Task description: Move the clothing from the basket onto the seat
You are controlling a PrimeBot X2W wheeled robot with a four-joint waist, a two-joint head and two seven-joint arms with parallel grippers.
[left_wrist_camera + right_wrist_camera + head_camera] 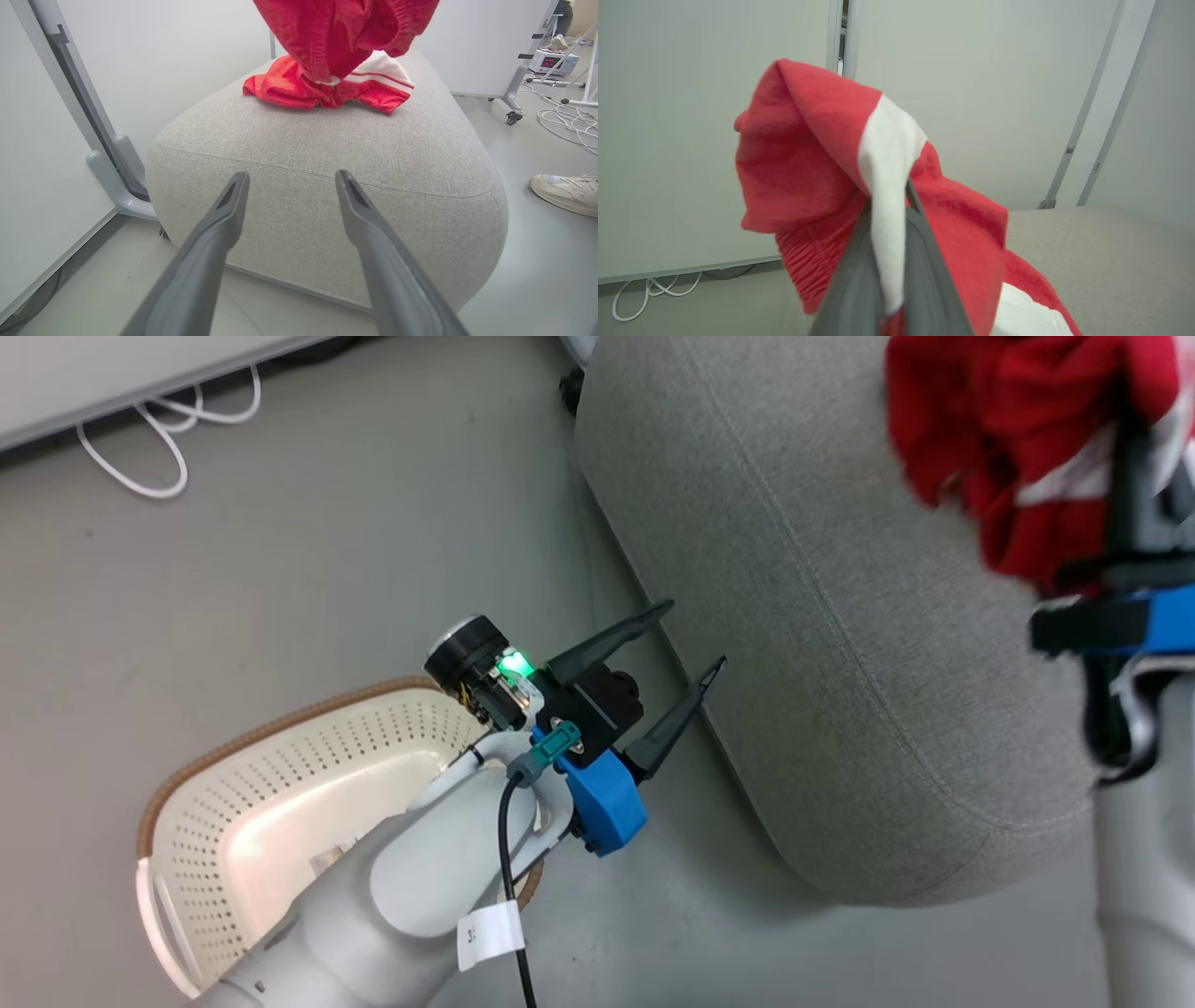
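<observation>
The right tool (889,212) was clamped on 1 red garment (798,154), hanging over the seat (327,140). The other garment (299,86) lay bunched on the seat's top. The left tool (694,635), spread wide apart, pointed at the seat's side, near the basket (280,784) on the floor (280,569)

Red clothing (289,86) atop grey seat (327,154)

Head view: the left arm (411,887) hides the basket's (280,775) lower right, and the bottom edge cuts it off. The hanging garment (1008,439), upper right, is blurred and cut by the top edge. Left wrist view: it hides part of the lying garment (299,88); a shoe (565,191) is cut at the right edge. Right wrist view: cloth partly covers the right gripper's (892,205) tips.
</observation>
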